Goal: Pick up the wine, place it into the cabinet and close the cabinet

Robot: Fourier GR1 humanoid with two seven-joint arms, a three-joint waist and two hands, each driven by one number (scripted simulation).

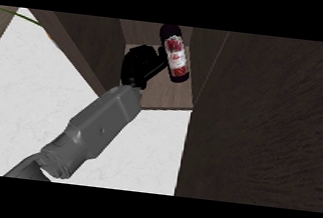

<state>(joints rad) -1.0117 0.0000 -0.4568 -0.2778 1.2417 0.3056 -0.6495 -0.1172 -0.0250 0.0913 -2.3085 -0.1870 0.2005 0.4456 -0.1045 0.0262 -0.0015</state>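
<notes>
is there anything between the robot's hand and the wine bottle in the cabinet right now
Nothing shows between them in the head view: the hand meets the wine bottle directly inside the open cabinet. Whether the fingers wrap it, I cannot tell.

White marbled counter (25, 90), a green stem (12, 13) at top left.

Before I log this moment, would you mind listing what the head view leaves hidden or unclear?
- Wine bottle: its top is cut off by the view's upper edge.
- Hand beside the bottle: which arm it belongs to, and whether the fingers touch the bottle, cannot be told; all is dark on dark.
- Cabinet interior: the open door hides its right part.
- Other hand: not in view.
</notes>
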